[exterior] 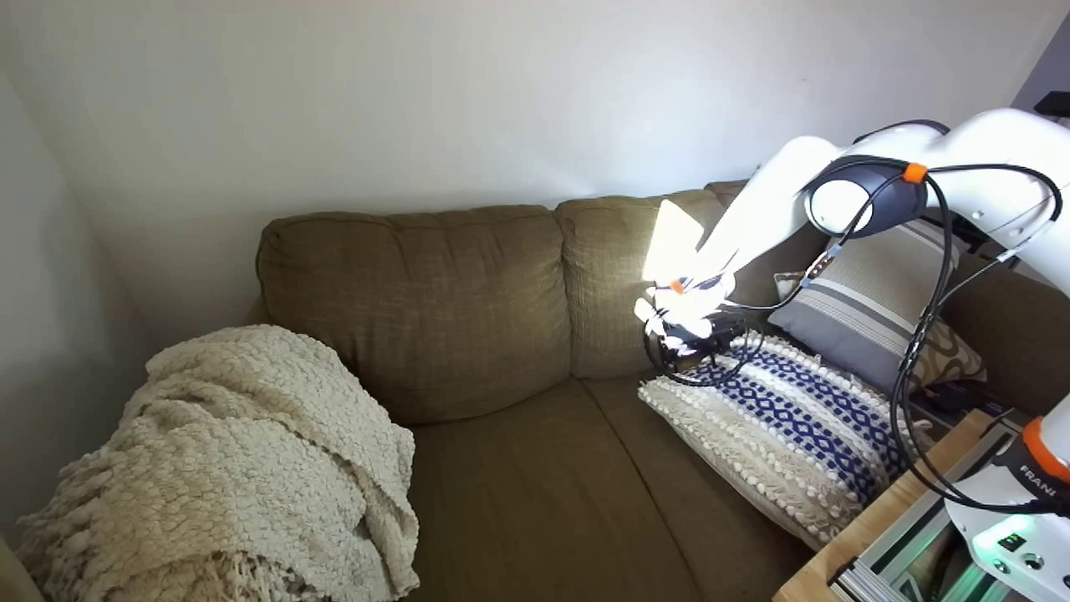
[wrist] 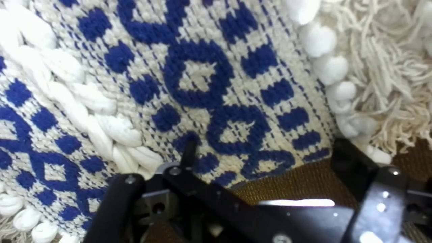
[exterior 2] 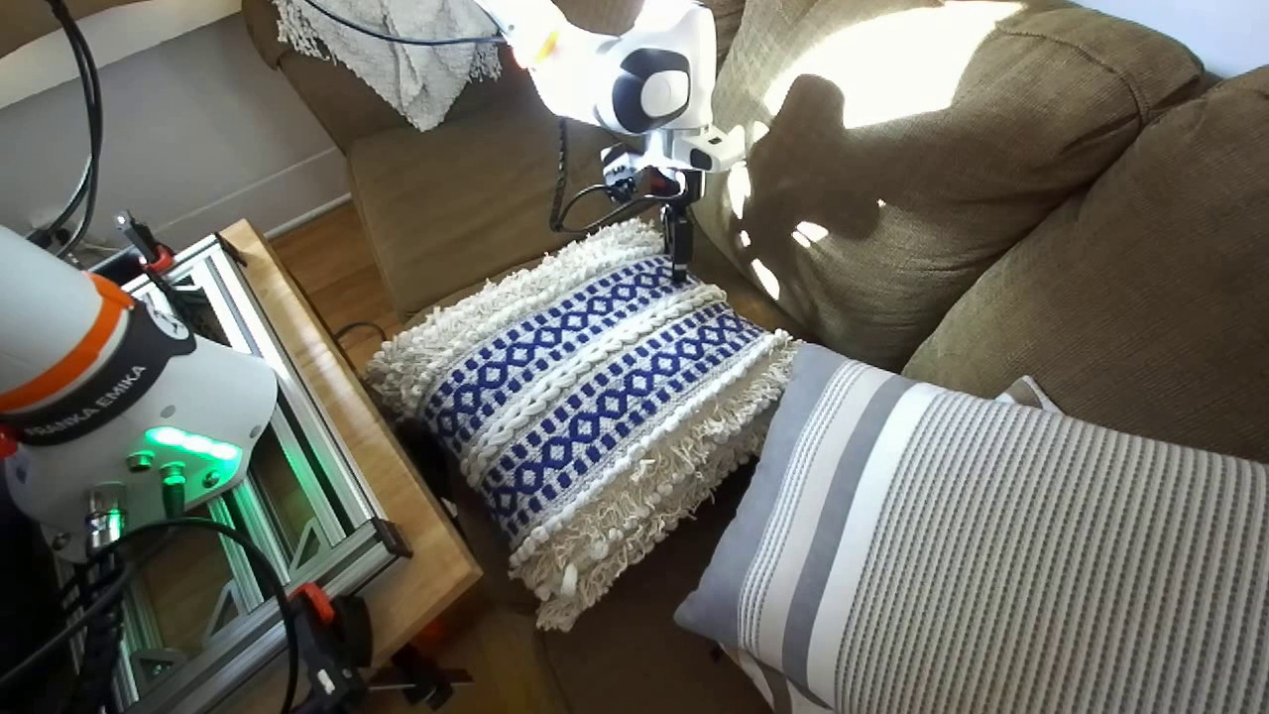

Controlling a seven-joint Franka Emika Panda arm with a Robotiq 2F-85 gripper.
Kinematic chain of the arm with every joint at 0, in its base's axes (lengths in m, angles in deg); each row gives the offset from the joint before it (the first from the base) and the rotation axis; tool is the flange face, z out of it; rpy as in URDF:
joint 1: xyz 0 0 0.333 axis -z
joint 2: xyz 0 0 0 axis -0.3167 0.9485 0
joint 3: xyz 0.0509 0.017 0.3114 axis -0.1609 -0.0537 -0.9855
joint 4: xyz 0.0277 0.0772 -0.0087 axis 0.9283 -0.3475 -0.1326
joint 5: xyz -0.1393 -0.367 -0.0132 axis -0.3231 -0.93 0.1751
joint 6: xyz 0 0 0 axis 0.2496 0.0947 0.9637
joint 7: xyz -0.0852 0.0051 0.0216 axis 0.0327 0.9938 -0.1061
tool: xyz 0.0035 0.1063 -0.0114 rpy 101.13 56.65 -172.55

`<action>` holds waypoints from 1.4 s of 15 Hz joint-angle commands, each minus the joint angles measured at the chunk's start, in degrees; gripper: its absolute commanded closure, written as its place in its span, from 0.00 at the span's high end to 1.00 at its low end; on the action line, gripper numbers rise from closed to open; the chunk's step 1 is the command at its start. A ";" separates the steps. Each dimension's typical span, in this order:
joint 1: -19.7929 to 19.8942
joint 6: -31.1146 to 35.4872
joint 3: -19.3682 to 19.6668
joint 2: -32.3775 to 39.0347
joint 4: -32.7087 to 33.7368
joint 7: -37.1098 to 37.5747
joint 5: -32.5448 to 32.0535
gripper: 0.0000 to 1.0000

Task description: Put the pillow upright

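Observation:
The pillow (exterior: 782, 418) lies flat on the sofa seat, its cream fabric banded with navy-blue diamonds and fringed at two sides. In an exterior view, my gripper (exterior 2: 678, 270) points down at the pillow (exterior 2: 595, 382), at its edge near the backrest. The wrist view has the two black fingers spread wide, with the pillow's edge (wrist: 199, 77) and brown sofa fabric visible between them. My gripper (wrist: 265, 146) is open and grips nothing. Whether the fingertips touch the fabric I cannot tell. The pillow's underside is hidden.
Brown back cushions (exterior 2: 952, 198) rise right behind the gripper. A grey-white striped pillow (exterior 2: 1031, 535) leans beside the patterned one. A cream knitted blanket (exterior: 242, 468) is heaped at the sofa's far end. The wooden robot stand (exterior 2: 426, 555) borders the seat's front.

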 commanded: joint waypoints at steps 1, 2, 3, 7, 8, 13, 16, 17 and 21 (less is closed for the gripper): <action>0.48 -7.46 0.17 3.47 5.22 5.00 2.16 1.00; 0.21 -9.44 0.62 4.26 6.36 7.57 2.35 1.00; 0.13 -10.86 0.89 5.05 7.53 10.42 2.56 1.00; -0.16 -9.13 1.76 8.58 11.26 22.30 2.10 1.00; -0.08 -8.19 1.68 9.01 11.61 24.51 2.01 1.00; 0.89 -13.38 0.42 13.11 16.61 26.25 0.43 0.73; 1.27 -18.79 0.33 15.09 19.59 25.30 -0.69 0.51; 1.47 -19.93 0.27 15.57 20.56 24.89 -1.08 0.45; 1.55 -19.78 0.36 14.30 19.78 24.45 -2.07 0.18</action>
